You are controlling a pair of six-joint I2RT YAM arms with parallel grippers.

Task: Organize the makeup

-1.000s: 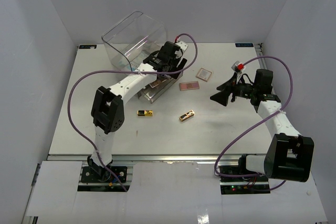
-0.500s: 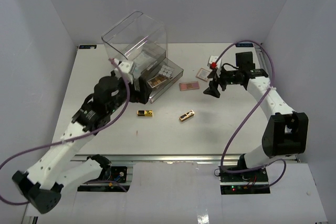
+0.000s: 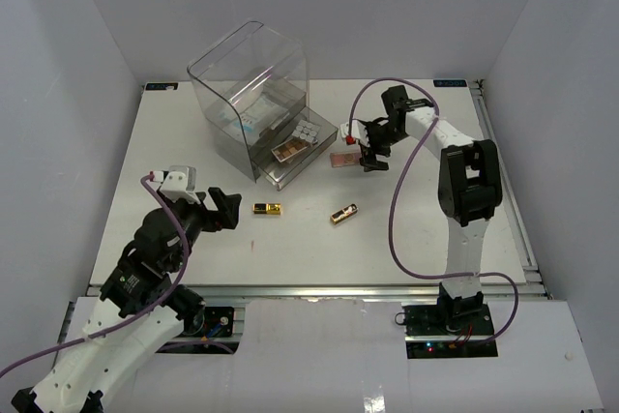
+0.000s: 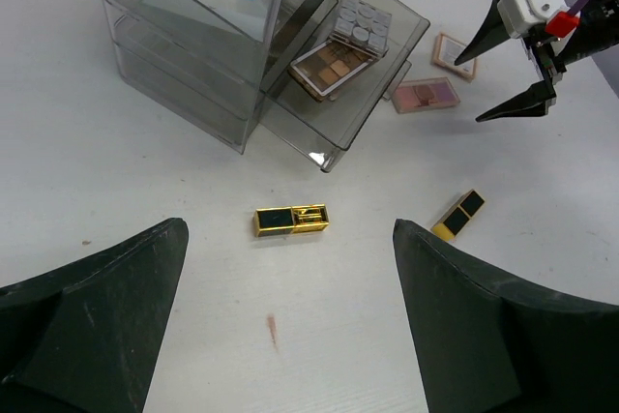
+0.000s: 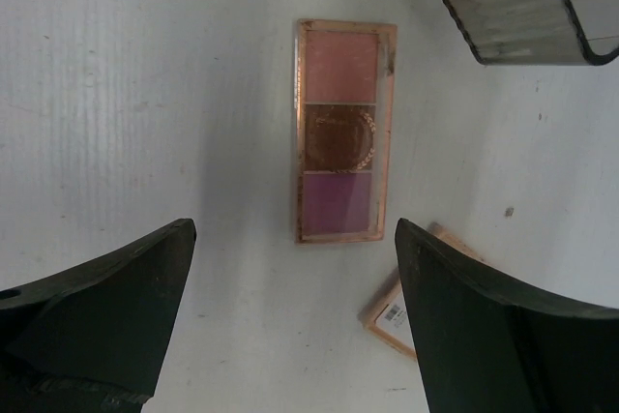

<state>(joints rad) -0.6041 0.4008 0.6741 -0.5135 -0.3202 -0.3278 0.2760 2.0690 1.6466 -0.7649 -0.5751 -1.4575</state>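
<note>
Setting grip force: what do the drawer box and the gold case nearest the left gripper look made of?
Drawer box: clear, glossy plastic, probably acrylic; its contents show through the walls. Gold case: shiny gold shell with black panels, likely metallised plastic or metal; unclear which.

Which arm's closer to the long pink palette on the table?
Right. The right arm hangs directly over the long pink palette, jaws open; the left arm is far off toward the near-left corner.
</note>
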